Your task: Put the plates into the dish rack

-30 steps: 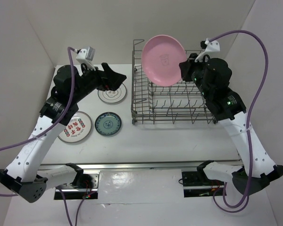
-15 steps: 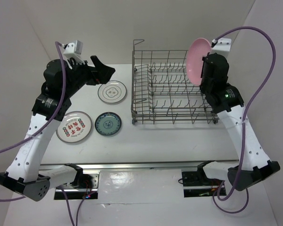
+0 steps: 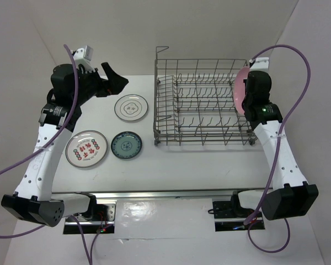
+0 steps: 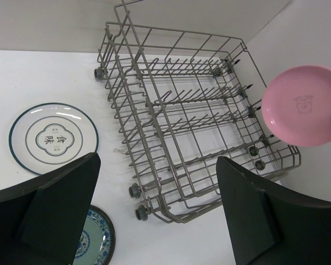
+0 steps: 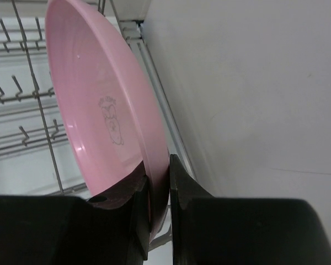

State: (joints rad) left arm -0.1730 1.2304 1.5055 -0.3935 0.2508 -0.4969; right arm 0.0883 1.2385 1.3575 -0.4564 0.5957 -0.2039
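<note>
My right gripper (image 3: 246, 93) is shut on the rim of the pink plate (image 3: 241, 88), holding it on edge over the right end of the grey wire dish rack (image 3: 201, 136). The right wrist view shows the plate (image 5: 105, 110) pinched between both fingers (image 5: 182, 182), with rack wires (image 5: 42, 118) behind it. My left gripper (image 3: 116, 81) is open and empty, raised above the white dark-rimmed plate (image 3: 131, 107). The red-patterned plate (image 3: 86, 148) and the teal plate (image 3: 127, 145) lie flat on the table's left side. The left wrist view shows the rack (image 4: 134, 191), the pink plate (image 4: 302, 105) and the dark-rimmed plate (image 4: 54, 138).
White walls close in the table at the back and on both sides; the right wall (image 5: 254, 83) stands just beside the pink plate. The rack's raised wire handle (image 3: 156, 94) is at its left end. Purple cables loop over both arms.
My right arm swung the pink plate from above the rack's middle to its right end and turned it on edge. My left arm drew back to the left.
</note>
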